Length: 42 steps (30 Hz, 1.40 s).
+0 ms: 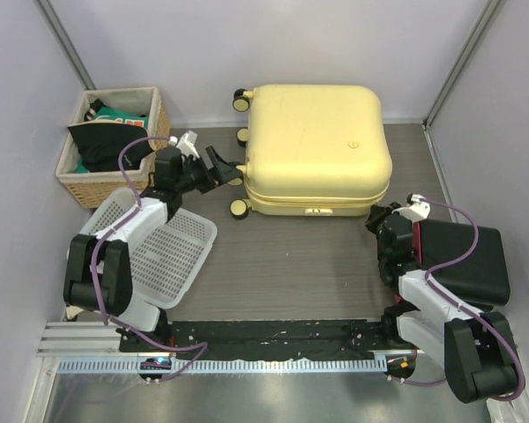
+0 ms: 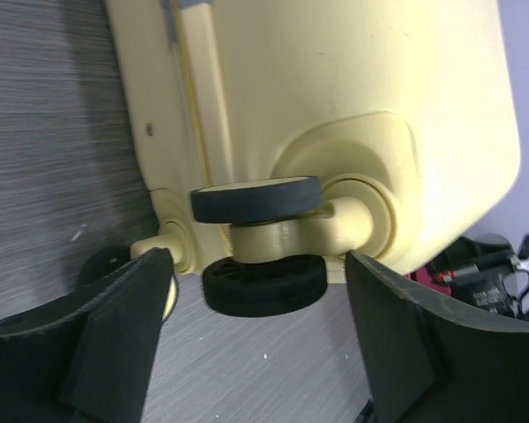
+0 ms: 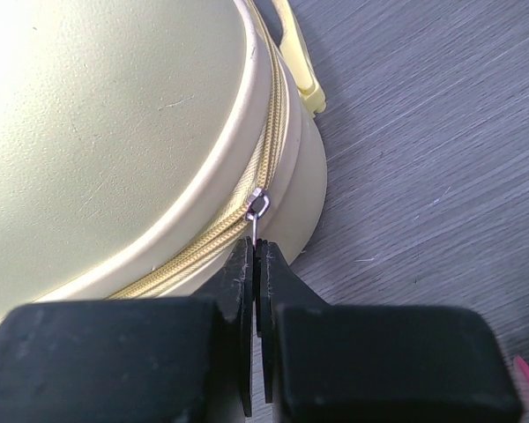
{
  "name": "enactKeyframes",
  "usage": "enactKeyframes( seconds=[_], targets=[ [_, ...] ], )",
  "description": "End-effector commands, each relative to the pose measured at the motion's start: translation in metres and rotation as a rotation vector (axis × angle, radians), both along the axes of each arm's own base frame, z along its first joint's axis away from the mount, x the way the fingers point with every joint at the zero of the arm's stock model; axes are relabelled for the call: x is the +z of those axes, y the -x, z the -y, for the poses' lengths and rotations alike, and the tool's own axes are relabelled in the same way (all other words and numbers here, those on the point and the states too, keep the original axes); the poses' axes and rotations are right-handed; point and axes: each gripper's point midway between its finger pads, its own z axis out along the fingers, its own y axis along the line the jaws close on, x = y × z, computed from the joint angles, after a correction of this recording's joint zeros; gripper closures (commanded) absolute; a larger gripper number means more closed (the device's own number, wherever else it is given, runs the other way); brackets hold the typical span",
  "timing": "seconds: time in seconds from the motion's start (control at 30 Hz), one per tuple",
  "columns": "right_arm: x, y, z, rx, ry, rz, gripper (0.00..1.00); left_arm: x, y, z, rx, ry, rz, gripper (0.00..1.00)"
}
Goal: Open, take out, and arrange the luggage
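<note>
The luggage (image 1: 317, 132), a large pale-yellow hard-shell suitcase, lies flat and closed at the back middle of the table. My left gripper (image 1: 222, 167) is at its left side and stands open. In the left wrist view a cream-and-black caster wheel (image 2: 263, 247) sits just beyond the wide-apart fingers (image 2: 115, 335), untouched. My right gripper (image 1: 381, 216) is at the suitcase's near right corner. In the right wrist view it (image 3: 257, 256) is shut on the thin metal zipper pull (image 3: 257, 225), which hangs from the slider on the yellow zipper (image 3: 203, 242).
A woven wicker basket (image 1: 150, 106) holding dark and green clothes stands at the back left. A white perforated plastic tray (image 1: 172, 256) lies under the left arm. A smaller black hard case (image 1: 467, 264) sits at the right, beside the right arm.
</note>
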Motion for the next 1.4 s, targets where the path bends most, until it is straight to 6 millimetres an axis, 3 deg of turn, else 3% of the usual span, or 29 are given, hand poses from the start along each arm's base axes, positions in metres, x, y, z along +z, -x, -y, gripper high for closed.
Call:
enactKeyframes(
  seconds=[0.0,0.13,0.23,0.3,0.33,0.43,0.53,0.83,1.0,1.17,1.37],
  targets=[
    [-0.025,0.013,-0.027,0.128,-0.013,-0.091,0.99,0.035,-0.009,0.022,-0.070,0.095,0.118,0.21],
    [-0.026,0.013,-0.026,0.124,-0.009,-0.093,0.99,0.036,-0.013,0.028,-0.090,0.107,0.127,0.29],
    [-0.026,0.013,-0.026,0.123,-0.006,-0.095,0.99,0.034,-0.013,0.034,-0.114,0.118,0.125,0.41],
    [-0.025,0.012,-0.025,0.117,-0.005,-0.091,0.99,0.034,-0.012,0.035,-0.122,0.122,0.122,0.56],
    [-0.025,0.012,-0.025,0.117,-0.005,-0.091,0.99,0.033,-0.011,0.035,-0.124,0.123,0.119,0.71],
    [-0.024,0.012,-0.021,0.101,0.009,-0.087,0.99,0.030,-0.009,0.035,-0.126,0.121,0.109,1.00],
    [-0.019,0.010,-0.007,0.032,0.052,-0.084,0.99,0.028,-0.010,0.031,-0.110,0.113,0.106,1.00],
    [0.010,-0.006,0.021,-0.054,0.082,-0.009,0.99,0.028,-0.021,-0.013,0.006,0.022,0.117,1.00],
    [0.019,-0.011,0.059,-0.170,0.121,-0.006,0.99,0.036,-0.029,-0.033,0.064,0.018,0.135,1.00],
    [0.026,-0.016,0.089,-0.251,0.223,0.005,0.99,0.036,-0.035,-0.039,0.079,0.012,0.132,1.00],
    [0.049,-0.040,0.096,-0.170,0.367,0.088,0.99,0.035,-0.043,-0.045,0.096,0.015,0.126,1.00]
  ],
)
